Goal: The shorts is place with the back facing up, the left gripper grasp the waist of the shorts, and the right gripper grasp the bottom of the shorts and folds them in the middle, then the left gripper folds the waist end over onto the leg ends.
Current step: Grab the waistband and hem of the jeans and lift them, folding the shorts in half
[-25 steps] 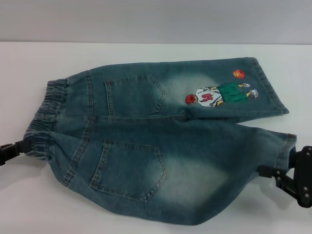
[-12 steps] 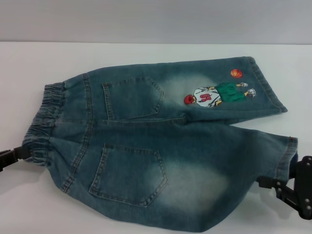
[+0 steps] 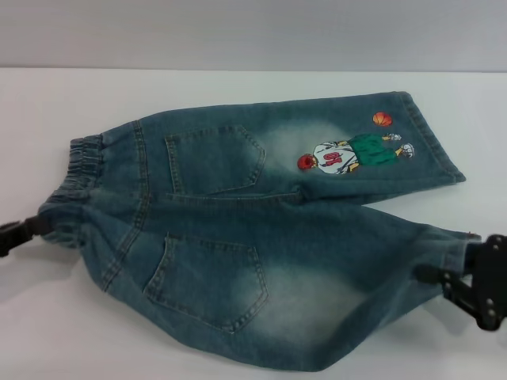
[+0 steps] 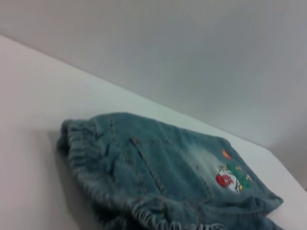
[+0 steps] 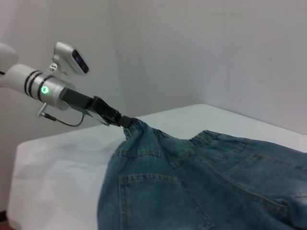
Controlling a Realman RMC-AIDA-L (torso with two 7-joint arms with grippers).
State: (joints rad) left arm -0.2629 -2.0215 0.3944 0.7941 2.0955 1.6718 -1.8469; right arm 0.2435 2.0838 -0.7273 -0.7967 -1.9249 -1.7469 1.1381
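The shorts (image 3: 261, 237) lie back side up across the middle of the white table (image 3: 238, 91), the gathered waist (image 3: 75, 186) toward its left edge and the legs toward its right edge. Two back patch pockets show, with pale worn patches beside them. The far leg lies flat, its hem (image 3: 432, 138) near the table's far right corner; on it is an embroidered basketball player (image 3: 352, 154) with an orange ball (image 3: 383, 119) just beside the hem. The figure's white shirt carries red marks that may be a number, too small to read.

The left gripper (image 3: 36, 226) is at the near left of the table, its slim fingers closed on the near end of the waist, the cloth bunched and pulled taut there; the right wrist view shows the same pinch (image 5: 125, 122). The right gripper (image 3: 467, 269) is at the near right edge, clamped on the hem of the near leg (image 3: 463, 245), whose cloth is raised off the table and stretched between the two grippers
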